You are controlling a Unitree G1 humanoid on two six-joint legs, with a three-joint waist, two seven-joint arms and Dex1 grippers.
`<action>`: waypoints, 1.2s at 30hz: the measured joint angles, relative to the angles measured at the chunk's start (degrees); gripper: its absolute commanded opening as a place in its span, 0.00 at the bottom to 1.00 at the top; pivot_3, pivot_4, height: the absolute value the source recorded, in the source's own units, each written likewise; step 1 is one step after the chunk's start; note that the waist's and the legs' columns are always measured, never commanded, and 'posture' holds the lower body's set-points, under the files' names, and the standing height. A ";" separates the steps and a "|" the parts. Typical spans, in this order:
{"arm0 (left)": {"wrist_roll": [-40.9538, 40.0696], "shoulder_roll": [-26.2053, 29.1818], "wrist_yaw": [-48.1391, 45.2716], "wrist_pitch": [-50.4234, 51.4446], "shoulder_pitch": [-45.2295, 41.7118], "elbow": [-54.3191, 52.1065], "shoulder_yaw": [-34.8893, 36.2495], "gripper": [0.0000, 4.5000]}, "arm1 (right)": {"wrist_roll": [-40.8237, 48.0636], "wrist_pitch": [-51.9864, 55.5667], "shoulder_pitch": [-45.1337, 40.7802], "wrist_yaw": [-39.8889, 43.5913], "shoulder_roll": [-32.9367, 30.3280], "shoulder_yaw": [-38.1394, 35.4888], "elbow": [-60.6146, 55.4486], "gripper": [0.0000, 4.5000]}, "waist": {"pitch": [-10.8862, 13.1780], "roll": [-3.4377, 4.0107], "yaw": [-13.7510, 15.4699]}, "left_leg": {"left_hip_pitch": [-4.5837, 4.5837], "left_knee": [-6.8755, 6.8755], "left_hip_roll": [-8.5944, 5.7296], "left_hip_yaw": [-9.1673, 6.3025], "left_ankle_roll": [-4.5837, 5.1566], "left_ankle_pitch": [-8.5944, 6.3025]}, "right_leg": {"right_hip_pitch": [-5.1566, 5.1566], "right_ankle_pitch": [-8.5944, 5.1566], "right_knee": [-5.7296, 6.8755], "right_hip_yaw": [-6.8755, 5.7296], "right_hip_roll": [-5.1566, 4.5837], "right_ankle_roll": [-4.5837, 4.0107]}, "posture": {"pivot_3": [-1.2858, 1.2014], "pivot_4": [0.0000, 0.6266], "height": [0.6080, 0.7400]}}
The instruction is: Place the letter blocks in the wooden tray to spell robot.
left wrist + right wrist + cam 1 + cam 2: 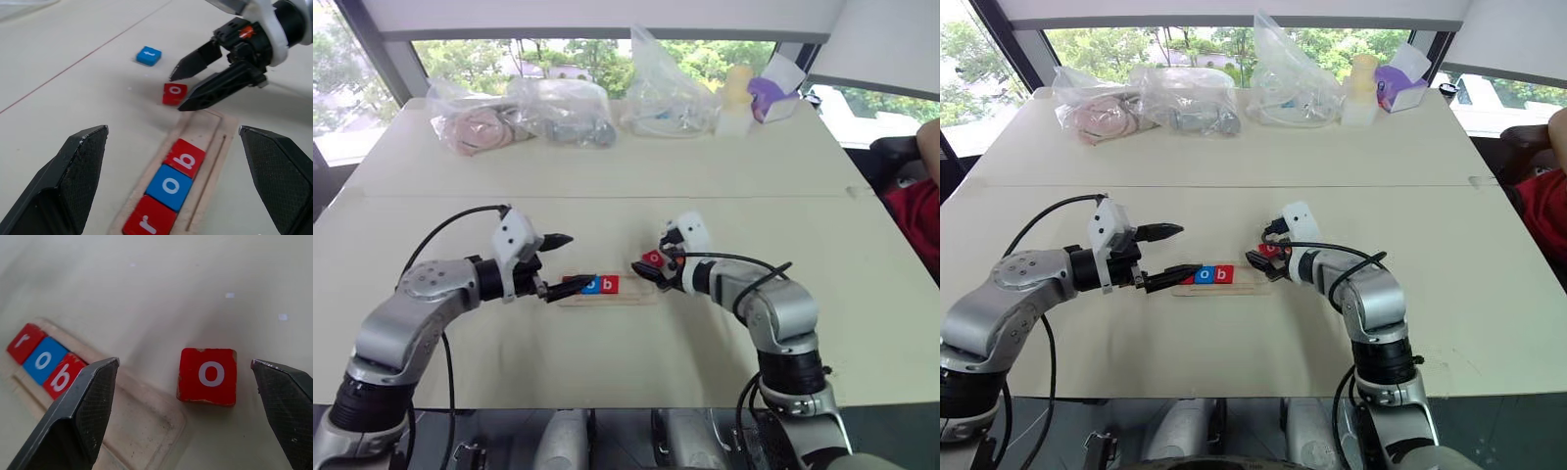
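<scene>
Three blocks sit in the wooden tray (208, 147) already, reading r, o, b. I've got the right end effector (186, 401) spread wide with nothing in it, straddling the red o block (208, 376) on the worktop (607, 176) just off the tray's 3 o'clock end. Blue t block (148, 55) lies just beyond. Left end effector (555, 264) is wide open too, empty, at the tray's 9 o'clock end.
</scene>
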 measured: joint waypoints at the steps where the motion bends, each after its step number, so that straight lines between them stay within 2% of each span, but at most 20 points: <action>1: 0.46 0.05 -0.48 -0.12 -0.25 0.03 -0.88 1.00 | -0.04 0.30 0.30 -1.08 0.36 0.10 -0.72 0.98 | 0.00 0.00 0.00 | 0.00 0.00 0.00 0.00 0.00 0.00 | 0.00 0.00 -0.01 0.00 0.00 0.00 | 0.52 0.24 0.96; 9: 2.57 -1.66 -0.82 -1.02 -1.60 0.05 -4.28 1.00 | -1.38 -3.12 1.49 -4.73 -0.38 3.39 1.07 0.98 | 0.00 -0.01 -0.14 | 0.00 0.00 0.01 0.01 0.00 0.00 | 0.02 0.00 -0.03 -0.01 0.07 0.01 | 0.52 0.24 0.96; 12: 2.99 -2.11 -0.24 -1.18 -1.35 0.06 -4.28 1.00 | -2.13 -5.81 1.97 -5.04 -1.32 4.79 2.12 0.79 | -0.01 -0.02 -0.09 | 0.03 0.01 0.02 -0.01 0.00 0.00 | 0.06 0.00 -0.02 -0.01 0.08 0.01 | 0.52 0.24 0.96; 17: 3.04 -2.95 1.58 -1.15 0.57 -0.05 -3.84 1.00 | -2.50 -7.75 1.81 -5.86 -1.74 4.64 3.82 0.25 | -0.02 -0.04 -0.21 | 0.05 0.01 0.05 -0.01 0.01 0.00 | 0.06 0.00 -0.02 0.00 0.10 0.01 | 0.52 0.24 0.96; 26: 4.22 -2.94 1.26 -1.35 0.93 -0.40 -4.60 1.00 | -2.66 -6.79 2.34 -7.73 -2.03 3.84 2.51 0.25 | -0.02 -0.03 -0.04 | 0.03 0.01 0.05 -0.01 0.00 0.00 | 0.05 0.00 -0.02 0.00 0.10 0.01 | 0.52 0.24 0.96; 31: 3.81 -2.03 -2.11 -0.51 -0.07 -3.10 -7.81 1.00 | -2.50 4.49 8.54 -13.63 2.94 -3.73 -11.88 0.25 | -0.02 -0.04 0.29 | -0.06 -0.04 0.01 -0.07 0.01 0.00 | 0.03 -0.01 -0.13 -0.02 0.04 0.02 | 0.52 0.24 0.96; 36: 5.05 -2.03 -4.42 -0.53 -3.16 -3.17 -12.03 1.00 | -3.09 12.12 11.91 -17.62 6.57 -5.41 -20.35 0.25 | -0.02 -0.02 -0.14 | 0.02 -0.01 0.03 -0.04 0.00 0.01 | 0.04 -0.03 -0.10 0.00 0.09 -0.02 | 0.52 0.24 0.96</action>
